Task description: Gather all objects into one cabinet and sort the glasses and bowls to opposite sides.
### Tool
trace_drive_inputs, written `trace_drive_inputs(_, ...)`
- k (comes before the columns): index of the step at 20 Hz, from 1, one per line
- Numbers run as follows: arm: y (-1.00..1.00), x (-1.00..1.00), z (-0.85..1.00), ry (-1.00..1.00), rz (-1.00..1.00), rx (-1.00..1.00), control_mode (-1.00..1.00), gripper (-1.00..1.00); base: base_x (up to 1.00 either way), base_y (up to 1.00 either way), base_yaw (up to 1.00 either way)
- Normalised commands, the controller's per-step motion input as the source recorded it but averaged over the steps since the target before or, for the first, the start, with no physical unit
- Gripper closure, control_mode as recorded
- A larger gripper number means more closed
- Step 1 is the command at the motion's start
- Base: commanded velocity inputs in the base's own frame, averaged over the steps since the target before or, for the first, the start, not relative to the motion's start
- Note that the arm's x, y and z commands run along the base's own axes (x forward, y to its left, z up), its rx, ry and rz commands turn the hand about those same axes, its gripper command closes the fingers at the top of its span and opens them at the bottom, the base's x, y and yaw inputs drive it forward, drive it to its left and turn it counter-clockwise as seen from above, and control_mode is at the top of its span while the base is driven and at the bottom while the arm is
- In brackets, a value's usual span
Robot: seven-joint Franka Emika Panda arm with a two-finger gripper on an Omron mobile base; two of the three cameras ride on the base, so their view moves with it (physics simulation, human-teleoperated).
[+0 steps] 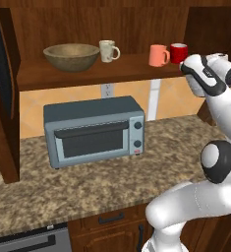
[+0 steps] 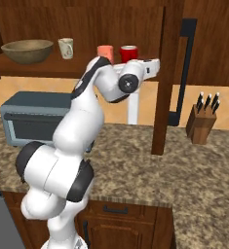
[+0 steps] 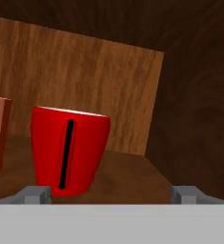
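While the cabinet (image 1: 92,74) already carries everything on its one shelf board, you should check the order along it first: the wooden bowl (image 1: 71,56) sits at the far left end, the cream mug (image 1: 107,50) just right of it, then a gap, then the salmon-orange mug (image 1: 158,55) and the red mug (image 1: 178,52) close together at the right end. By my reading the gathering is done and the sorting is nearly so, with bowl on one side and mugs on the other.

Below the shelf, the toaster oven (image 1: 94,129) stands on the granite counter (image 1: 87,187), and a knife block (image 2: 202,120) sits well off to the right; neither matters to you.

Your arm is folded high, its forearm rising steeply, with only the hand about level near the right end of the shelf. In the hand view the red mug stands upright, its long axis vertical, ahead of the gripper (image 3: 111,193) and off to the left of the line between the fingertips, nearly above the left tip. The salmon-orange mug's edge shows further left.

Your fingers (image 3: 36,193) are spread wide with nothing between them. If you mean to take the red mug, you would have to shift left before going forward.
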Motion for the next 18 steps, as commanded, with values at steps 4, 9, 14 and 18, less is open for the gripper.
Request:
trace_drive_inputs(4, 0.0, -0.31, 0.6, 0.16, -0.03, -0.06, -1.0, -1.0, 0.0, 0.0, 0.0)
trace_drive_inputs(9, 0.0, -0.64, 0.53, 0.2, -0.06, -0.08, -1.0, -1.0, 0.0, 0.0, 0.0)
trace_drive_inputs(14, 0.39, -0.91, 0.21, 0.31, -0.07, -0.11, -1.0, -1.0, 0.0, 0.0, 0.0)
trace_drive_inputs(18, 1.0, -0.6, 0.0, 0.3, -0.01, 0.02, -1.0, -1.0, 0.0, 0.0, 0.0)
